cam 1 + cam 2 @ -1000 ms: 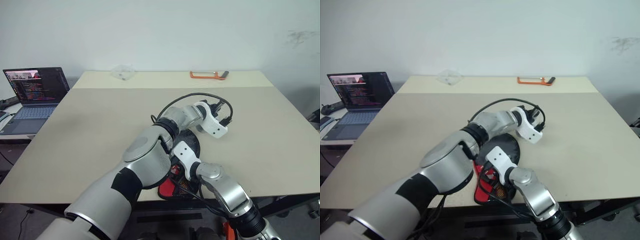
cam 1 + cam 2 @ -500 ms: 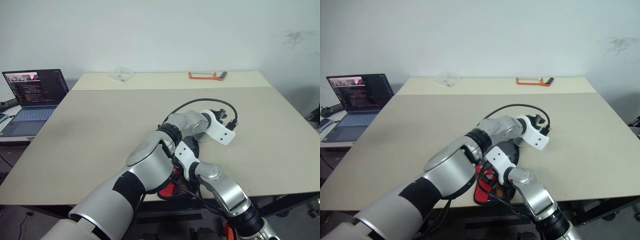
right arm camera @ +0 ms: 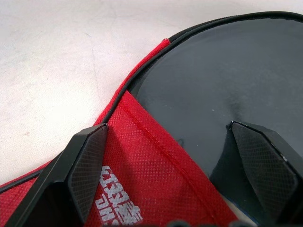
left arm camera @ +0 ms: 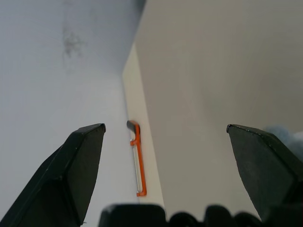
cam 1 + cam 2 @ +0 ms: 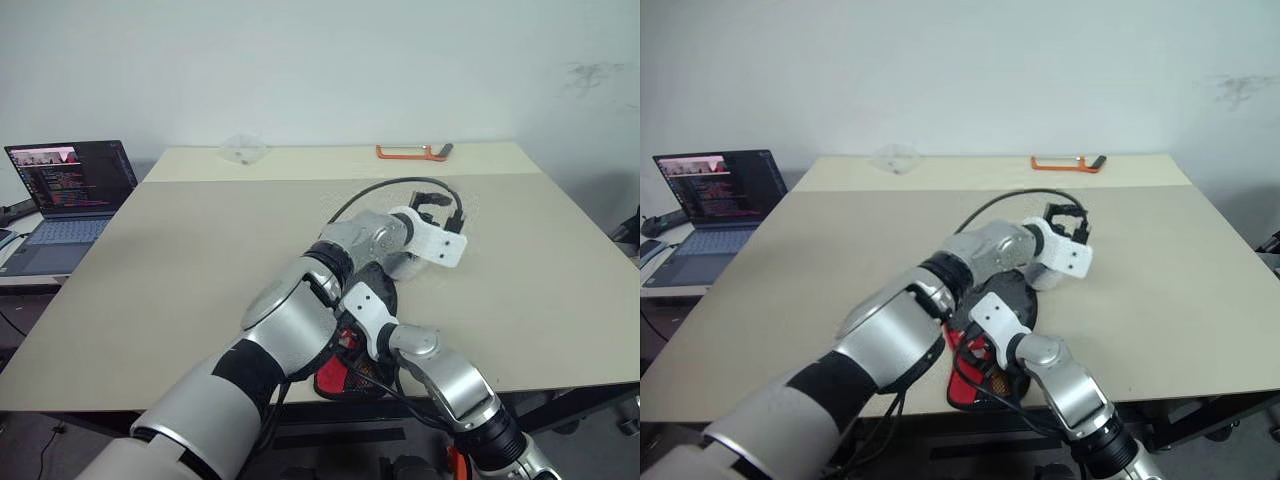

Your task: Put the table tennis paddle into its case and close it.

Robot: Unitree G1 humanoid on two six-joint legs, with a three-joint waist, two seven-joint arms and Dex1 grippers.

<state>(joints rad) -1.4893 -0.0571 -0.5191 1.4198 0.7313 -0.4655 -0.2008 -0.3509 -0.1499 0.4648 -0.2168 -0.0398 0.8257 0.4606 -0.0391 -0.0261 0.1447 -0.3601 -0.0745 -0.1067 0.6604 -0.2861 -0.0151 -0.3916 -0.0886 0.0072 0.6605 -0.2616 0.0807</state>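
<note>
The case [image 5: 384,291] lies flat near the table's front edge, its round black part away from me and its red lower part [image 5: 337,376] toward me. My right gripper [image 3: 166,127] hovers open just over it, one finger above the red fabric with the white logo [image 3: 118,208], the other above the black face [image 3: 222,80]. My left gripper [image 5: 443,205] hangs open in the air beyond the case's far end, holding nothing, and points across the table toward the back wall. The paddle is hidden.
An orange-framed tool [image 5: 412,152] lies at the table's far edge, and a clear plastic piece [image 5: 245,148] sits at the far left. An open laptop [image 5: 70,185] stands on a side table to the left. The tabletop [image 5: 200,250] is bare beige.
My left gripper has opened, rolled at the wrist and risen slightly from beside the case's far end. The right arm has stayed where it was.
</note>
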